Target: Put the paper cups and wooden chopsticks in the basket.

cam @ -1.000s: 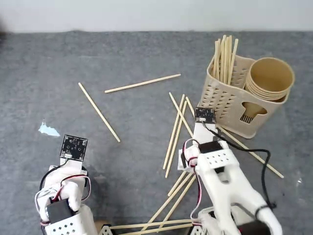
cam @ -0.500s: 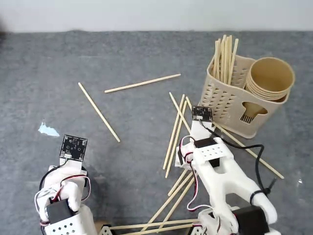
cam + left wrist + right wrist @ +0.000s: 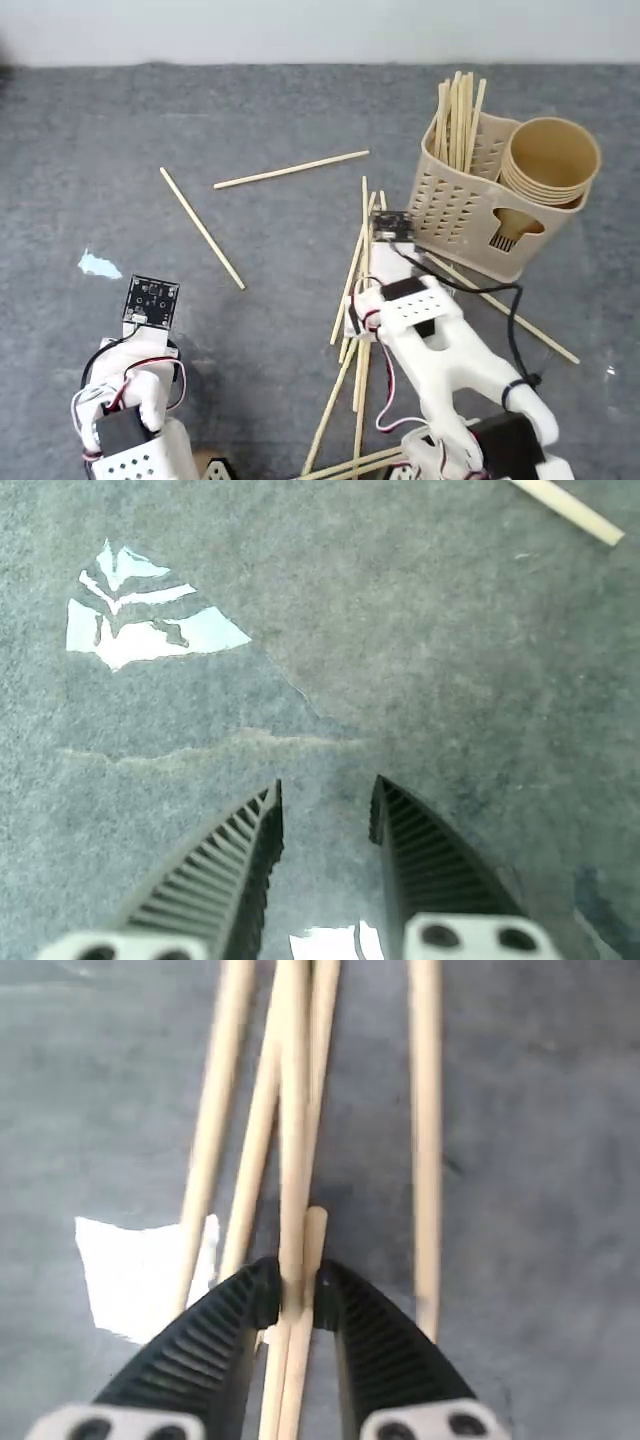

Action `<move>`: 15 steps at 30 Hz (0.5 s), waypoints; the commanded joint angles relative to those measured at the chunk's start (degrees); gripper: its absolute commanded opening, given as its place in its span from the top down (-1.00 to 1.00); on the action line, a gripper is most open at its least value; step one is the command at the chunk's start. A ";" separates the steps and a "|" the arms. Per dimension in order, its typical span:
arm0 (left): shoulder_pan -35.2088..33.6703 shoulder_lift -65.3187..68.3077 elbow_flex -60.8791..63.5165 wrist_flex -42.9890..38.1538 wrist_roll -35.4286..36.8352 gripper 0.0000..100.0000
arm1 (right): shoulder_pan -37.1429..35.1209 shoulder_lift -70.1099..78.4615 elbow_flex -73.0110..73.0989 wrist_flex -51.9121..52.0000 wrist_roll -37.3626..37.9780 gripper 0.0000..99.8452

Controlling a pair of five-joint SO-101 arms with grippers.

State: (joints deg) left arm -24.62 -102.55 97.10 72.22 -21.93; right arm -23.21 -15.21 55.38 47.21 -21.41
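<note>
The table (image 3: 100, 140) keeps open grey room across its left half and along the far edge. Since a second ago the right arm (image 3: 440, 340) has swung left, away from the basket (image 3: 470, 215), and the loose chopsticks (image 3: 349, 283) beside it have drawn into a steeper, tighter bundle. The paper cups (image 3: 553, 155) sit stacked in the basket's right compartment. The right fingers (image 3: 230, 1330) are clamped on two overlapping chopsticks of that bundle. The left fingers (image 3: 235, 870) stand apart over bare table.
</note>
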 commanded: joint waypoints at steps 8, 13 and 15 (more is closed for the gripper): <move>0.26 -0.44 -0.66 0.35 0.35 0.73 | -6.02 -0.48 -10.29 0.66 -0.26 0.98; 0.26 -0.44 -0.66 0.35 0.35 0.73 | -8.66 -0.48 -21.71 9.71 -0.26 0.98; 0.26 -0.44 -0.66 0.35 0.35 0.73 | -9.63 -0.48 -26.81 13.58 -0.26 0.98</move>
State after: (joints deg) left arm -24.62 -102.55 97.10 72.22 -21.93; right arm -31.47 -15.12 37.63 55.82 -21.49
